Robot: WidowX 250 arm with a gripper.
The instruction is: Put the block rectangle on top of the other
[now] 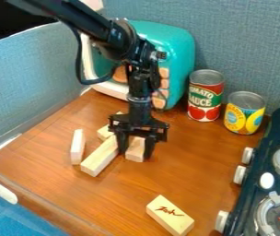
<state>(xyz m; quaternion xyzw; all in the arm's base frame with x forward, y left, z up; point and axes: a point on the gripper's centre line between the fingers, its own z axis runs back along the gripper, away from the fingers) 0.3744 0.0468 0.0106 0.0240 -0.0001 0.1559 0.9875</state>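
From where I sit, I see my pincer (pixel 136 150) hanging down over the middle of the table (pixel 198 175), whose smooth orange-brown top shows a faint wood grain. Its black fingers stand apart by the width of the short block (pixel 135 150), one along each side, and with no gap that I can see between them and the wood, I read it as grasping that block. How hard it presses, I cannot tell.

The short block is pale, plain wood, square-edged and flat-faced, and it sits low, just beside the long block (pixel 99 157), a straight bar lying at a slant. Behind that bar I see part of another pale block (pixel 105 132), and to its left a slim, whitish block (pixel 77 146) points toward the table's front edge. Nearer that front edge, well apart from the rest, lies a broader rectangular block (pixel 170 215) with dark markings on its top.

At the table's back edge I have a glossy teal toy appliance (pixel 176 50) with rounded corners, and beside it two ribbed-lidded metal cans, one red-labelled (pixel 205 101), one yellow-labelled (pixel 245 115). Along the right edge runs the dark toy stove (pixel 262 170), with pale rounded knobs
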